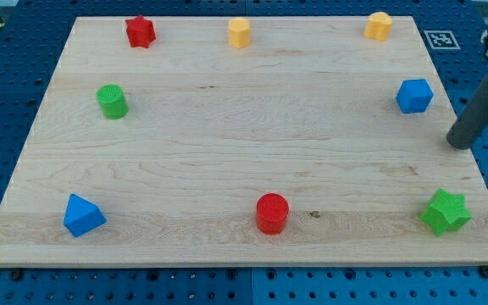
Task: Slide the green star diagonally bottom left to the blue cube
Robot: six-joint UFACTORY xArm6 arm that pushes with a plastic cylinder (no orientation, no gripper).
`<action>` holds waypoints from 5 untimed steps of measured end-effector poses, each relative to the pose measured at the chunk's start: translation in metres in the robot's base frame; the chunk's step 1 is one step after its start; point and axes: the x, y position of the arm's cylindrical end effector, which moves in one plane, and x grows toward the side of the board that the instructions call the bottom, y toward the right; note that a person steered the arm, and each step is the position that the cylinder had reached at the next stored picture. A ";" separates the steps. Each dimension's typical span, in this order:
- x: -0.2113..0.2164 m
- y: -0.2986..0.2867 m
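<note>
A red star (140, 32) sits upper left. Two yellow blocks (240, 33) (379, 26) sit along the top. A green cylinder (111, 102), blue triangle (82, 215) and red cylinder (272, 213) rest on the bench (227, 127).

No legible text (only a fiducial marker (440, 39), top right)

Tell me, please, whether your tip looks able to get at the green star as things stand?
Probably yes: my tip sits just above the green star, apart from it, with bare board between; the blue cube lies off that line.
</note>
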 end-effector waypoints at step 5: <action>0.126 0.016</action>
